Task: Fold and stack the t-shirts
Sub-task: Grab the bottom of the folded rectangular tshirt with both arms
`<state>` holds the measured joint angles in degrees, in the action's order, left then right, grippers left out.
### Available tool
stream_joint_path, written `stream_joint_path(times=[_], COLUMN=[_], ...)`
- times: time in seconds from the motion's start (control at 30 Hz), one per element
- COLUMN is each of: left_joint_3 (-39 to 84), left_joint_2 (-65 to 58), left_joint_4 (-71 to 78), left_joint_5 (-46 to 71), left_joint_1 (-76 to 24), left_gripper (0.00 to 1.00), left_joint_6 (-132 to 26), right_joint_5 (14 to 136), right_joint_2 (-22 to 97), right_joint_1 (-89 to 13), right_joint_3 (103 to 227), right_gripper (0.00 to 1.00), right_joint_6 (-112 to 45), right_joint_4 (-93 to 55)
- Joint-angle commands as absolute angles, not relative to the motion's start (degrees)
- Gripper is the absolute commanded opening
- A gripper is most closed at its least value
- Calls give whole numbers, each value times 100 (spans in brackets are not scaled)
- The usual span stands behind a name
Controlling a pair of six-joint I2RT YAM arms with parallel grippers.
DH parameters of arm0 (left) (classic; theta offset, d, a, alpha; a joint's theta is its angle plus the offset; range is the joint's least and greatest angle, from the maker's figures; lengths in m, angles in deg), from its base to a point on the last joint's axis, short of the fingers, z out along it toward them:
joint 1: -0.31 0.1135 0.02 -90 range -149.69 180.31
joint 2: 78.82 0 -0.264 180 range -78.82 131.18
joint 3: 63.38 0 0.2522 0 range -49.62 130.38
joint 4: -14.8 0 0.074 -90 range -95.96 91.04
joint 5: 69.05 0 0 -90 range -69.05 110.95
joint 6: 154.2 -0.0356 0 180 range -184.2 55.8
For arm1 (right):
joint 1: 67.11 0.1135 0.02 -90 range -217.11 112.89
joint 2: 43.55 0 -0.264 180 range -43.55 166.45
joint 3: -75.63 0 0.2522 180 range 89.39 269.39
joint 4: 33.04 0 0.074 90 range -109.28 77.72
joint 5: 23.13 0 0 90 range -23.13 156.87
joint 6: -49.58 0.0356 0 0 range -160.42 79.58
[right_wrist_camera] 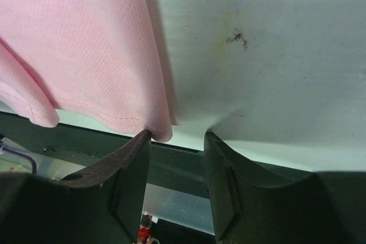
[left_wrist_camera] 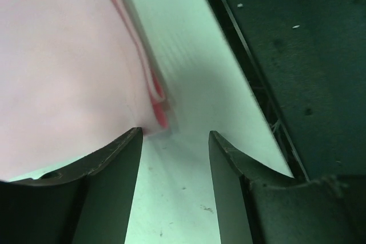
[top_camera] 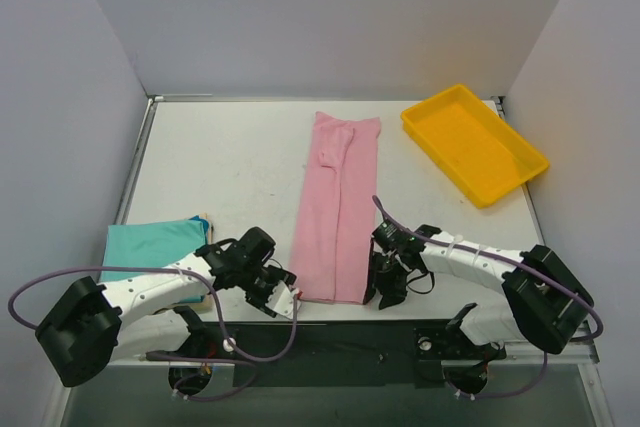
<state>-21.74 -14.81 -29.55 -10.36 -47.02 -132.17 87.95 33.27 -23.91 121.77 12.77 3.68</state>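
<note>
Pink t-shirt (top_camera: 338, 209), long folded strip, jaws parted beside hem

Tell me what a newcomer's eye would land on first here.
The long pink t-shirt, folded into a narrow strip, runs down the middle of the table. A bright yellow tray sits empty at the far right corner, and a folded teal t-shirt lies at the near left edge. The left gripper and right gripper sit open at the pink shirt's near corners.
</note>
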Motion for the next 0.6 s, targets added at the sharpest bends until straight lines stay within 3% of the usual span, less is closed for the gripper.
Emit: stream_joint_path(times=[0.0, 0.2, 0.33, 0.4, 0.43, 0.47, 0.53, 0.57], left_joint_3=[-2115, -2201, -2404, -2430, -2413, -2396, -2290, -2255], left_joint_2=[-1378, -1246, -1159, -1132, -1123, -1132, -1176, -1184], left_joint_4=[-1953, -1961, -1575, -1426, -1416, -1460, -1801, -1846], left_joint_5=[-647, -928, -982, -868, -867, -876, -989, -1060], left_joint_1=[-4724, -4733, -4750, -4751, -4759, -4768, -4803, -4803], left_gripper=[60, 59, 54, 45, 35, 16, 0, 0], left_joint_6=[-13039, -13108, -13101, -13100, -13152, -13188, -13188, -13031], right_joint_5=[8796, 8718, 8770, 8770, 8770, 8796, 8867, 8876], right_joint_2=[3370, 3573, 3581, 3599, 3608, 3599, 3529, 3424], right_joint_1=[-2457, -2536, -2685, -2747, -2765, -2817, -2879, -2888], right_joint_3=[11919, 11936, 11813, 11787, 11769, 11769, 11778, 11804], right_gripper=[38, 38, 32, 20, 12, 6, 0, 0], right_joint_6=[1521, 1609, 1645, 1610, 1601, 1583, 1531, 1530], right_joint_4=[174, -90, -337, -363, -389, -398, -390, -303])
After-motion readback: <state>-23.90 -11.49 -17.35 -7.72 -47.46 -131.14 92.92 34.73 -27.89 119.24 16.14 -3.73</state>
